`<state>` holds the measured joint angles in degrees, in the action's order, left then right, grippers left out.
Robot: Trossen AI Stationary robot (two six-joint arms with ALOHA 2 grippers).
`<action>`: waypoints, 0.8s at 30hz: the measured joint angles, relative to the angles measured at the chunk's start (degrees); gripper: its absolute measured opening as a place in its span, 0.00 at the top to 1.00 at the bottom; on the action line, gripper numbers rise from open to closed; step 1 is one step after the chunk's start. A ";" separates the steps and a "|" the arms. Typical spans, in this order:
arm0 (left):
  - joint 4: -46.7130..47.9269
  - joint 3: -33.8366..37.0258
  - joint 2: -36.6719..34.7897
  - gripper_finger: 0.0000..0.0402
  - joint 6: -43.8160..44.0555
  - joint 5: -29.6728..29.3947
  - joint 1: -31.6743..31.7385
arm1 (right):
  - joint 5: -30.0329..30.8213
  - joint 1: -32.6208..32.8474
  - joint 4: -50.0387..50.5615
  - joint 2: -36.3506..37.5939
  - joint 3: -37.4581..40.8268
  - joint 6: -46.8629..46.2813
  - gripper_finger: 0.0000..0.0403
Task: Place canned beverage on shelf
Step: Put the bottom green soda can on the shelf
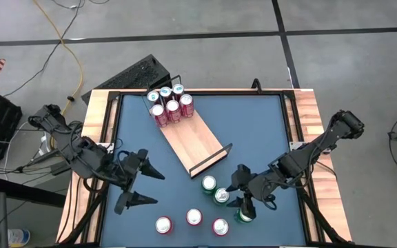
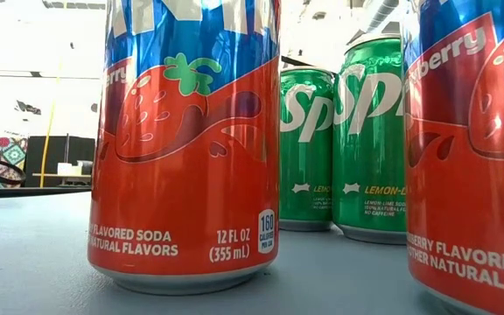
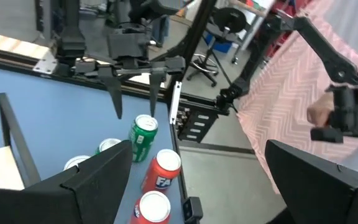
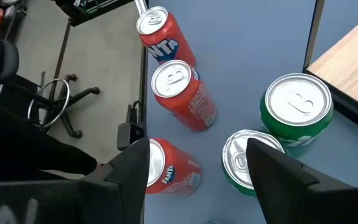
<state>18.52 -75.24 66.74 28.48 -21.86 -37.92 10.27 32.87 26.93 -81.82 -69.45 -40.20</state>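
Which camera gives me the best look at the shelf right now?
The high view: the whole shelf shows, lying diagonally on the table with six cans crowded at its far end and the rest bare. The right wrist view catches only one corner, the left wrist view an end rail and a sliver of board; the low view shows none.

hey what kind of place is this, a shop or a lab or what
Most likely a robotics lab or workshop, not a shop: two arms work at a blue table on a bare concrete floor with loose cables, and rolling office chairs stand beyond the table.
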 joint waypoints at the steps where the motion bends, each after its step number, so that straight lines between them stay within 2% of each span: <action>1: 0.00 0.00 0.00 0.12 0.55 -0.83 -0.01 | -0.01 -0.01 0.03 0.00 0.00 0.02 0.38; 10: -0.02 0.00 0.00 0.12 2.85 -5.30 -0.01 | 0.10 -1.74 -0.01 0.00 0.00 0.12 0.38; 24: 0.02 0.00 0.02 0.12 1.48 -6.61 0.01 | 0.19 -3.81 -0.09 -0.02 0.00 0.13 0.38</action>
<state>18.55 -75.24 66.76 29.96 -28.46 -37.92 10.46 29.06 26.84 -81.84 -69.45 -40.07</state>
